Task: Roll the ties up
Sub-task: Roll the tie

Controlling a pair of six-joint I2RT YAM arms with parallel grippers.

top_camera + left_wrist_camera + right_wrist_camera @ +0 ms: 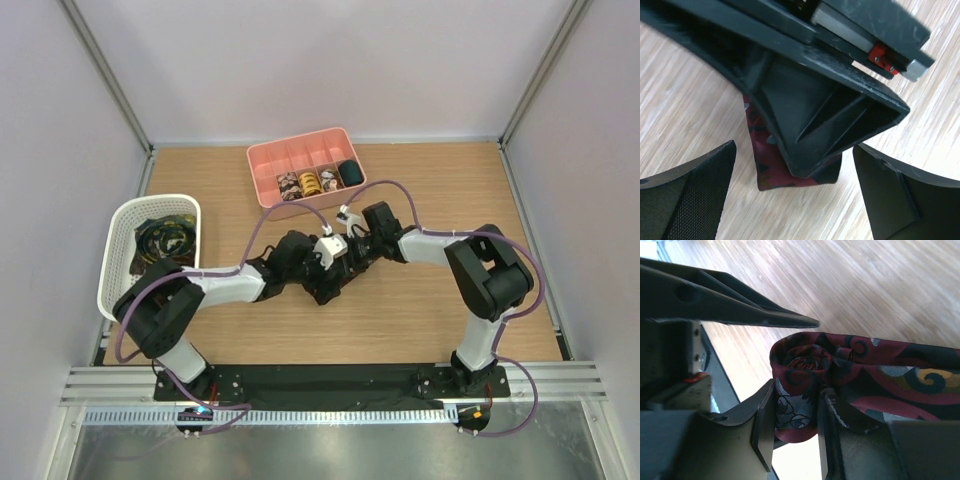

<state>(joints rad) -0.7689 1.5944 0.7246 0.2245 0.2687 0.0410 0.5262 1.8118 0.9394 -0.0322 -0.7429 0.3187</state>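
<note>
Dark red fabric with black, grey and yellow swirls, the tie (860, 370) lies on the wooden table (450, 190) near its middle, where the two arms meet. One end of it is wound into a small coil. The right gripper (795, 427) is closed narrowly on this coil, with one finger at each side, and the rest of the tie runs away to the right in the right wrist view. The left gripper (794, 160) stands wide, its two fingers well apart on either side of the tie and of the right gripper's finger, and it is not closed on anything. Farther back, a pink tray (262, 160) holds rolled ties (310, 182) in its compartments. A white basket (118, 240) at the left holds loose ties (165, 238).
</note>
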